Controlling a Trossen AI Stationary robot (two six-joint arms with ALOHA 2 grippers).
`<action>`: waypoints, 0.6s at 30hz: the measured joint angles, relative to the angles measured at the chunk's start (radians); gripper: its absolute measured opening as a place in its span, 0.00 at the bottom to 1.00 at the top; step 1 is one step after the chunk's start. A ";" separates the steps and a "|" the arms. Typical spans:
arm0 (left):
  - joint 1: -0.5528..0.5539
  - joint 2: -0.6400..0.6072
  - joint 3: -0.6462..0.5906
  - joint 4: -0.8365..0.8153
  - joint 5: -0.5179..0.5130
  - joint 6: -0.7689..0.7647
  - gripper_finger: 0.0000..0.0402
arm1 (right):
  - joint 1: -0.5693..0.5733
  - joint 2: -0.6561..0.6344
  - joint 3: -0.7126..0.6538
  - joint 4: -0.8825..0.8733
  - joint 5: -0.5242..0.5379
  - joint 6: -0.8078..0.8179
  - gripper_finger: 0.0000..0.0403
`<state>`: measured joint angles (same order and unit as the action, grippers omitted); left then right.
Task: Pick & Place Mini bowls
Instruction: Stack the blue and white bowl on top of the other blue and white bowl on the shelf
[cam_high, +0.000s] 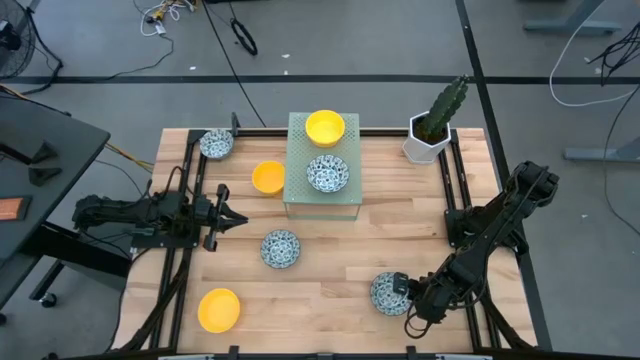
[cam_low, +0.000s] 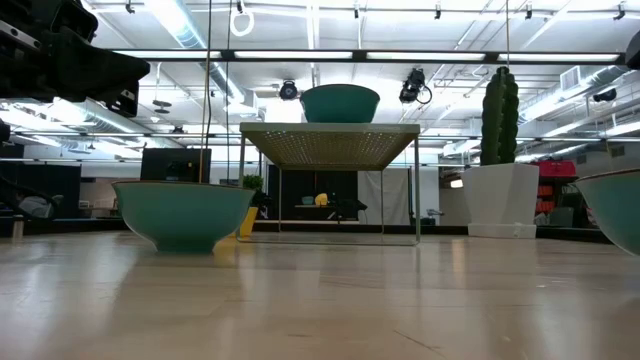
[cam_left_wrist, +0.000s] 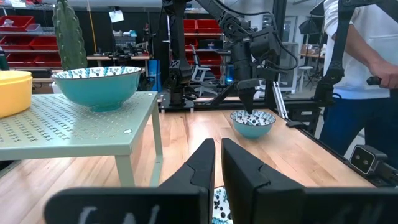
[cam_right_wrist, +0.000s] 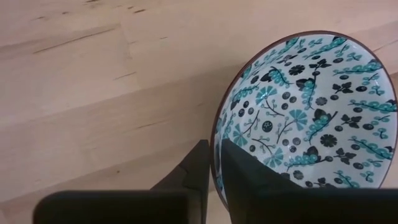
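Note:
Two mini bowls stand on a green perforated stand (cam_high: 322, 200): a yellow one (cam_high: 325, 127) and a blue-patterned one (cam_high: 327, 174). On the table stand a yellow bowl (cam_high: 268, 178) left of the stand, a patterned bowl (cam_high: 216, 144) at the far left, another patterned one (cam_high: 280, 248) in the middle and a yellow one (cam_high: 218, 309) near left. My right gripper (cam_high: 405, 291) is shut on a patterned bowl (cam_high: 388, 293) near right. My left gripper (cam_high: 240, 217) hovers shut left of the stand, pointing right. My right gripper (cam_right_wrist: 214, 171) pinches the patterned bowl's rim (cam_right_wrist: 219, 146), one finger (cam_right_wrist: 245, 180) inside the bowl and one (cam_right_wrist: 196, 171) outside. In the right wrist view the fingers (cam_left_wrist: 249, 102) come down on it from above, and the bowl (cam_left_wrist: 252, 123) looks to be on the table.
A white hexagonal pot with a cactus (cam_high: 432, 128) stands at the far right corner. The right arm (cam_high: 495, 225) runs along the table's right side. A person (cam_left_wrist: 364, 81) stands beyond the near edge. Bare wood (cam_high: 320, 310) lies between the two near bowls.

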<state>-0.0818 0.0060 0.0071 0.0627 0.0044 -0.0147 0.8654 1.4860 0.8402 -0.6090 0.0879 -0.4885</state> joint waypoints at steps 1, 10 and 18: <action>0.000 0.000 0.000 0.000 0.000 0.000 0.09 | 0.000 0.000 0.000 0.000 0.000 0.000 0.10; 0.000 0.000 0.000 0.000 0.000 0.000 0.09 | 0.000 -0.001 0.000 0.000 0.001 0.006 0.08; 0.000 0.000 0.000 0.000 0.000 0.000 0.09 | 0.000 -0.003 0.002 -0.002 0.008 0.006 0.02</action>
<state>-0.0815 0.0060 0.0071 0.0627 0.0044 -0.0147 0.8658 1.4834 0.8425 -0.6112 0.0963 -0.4828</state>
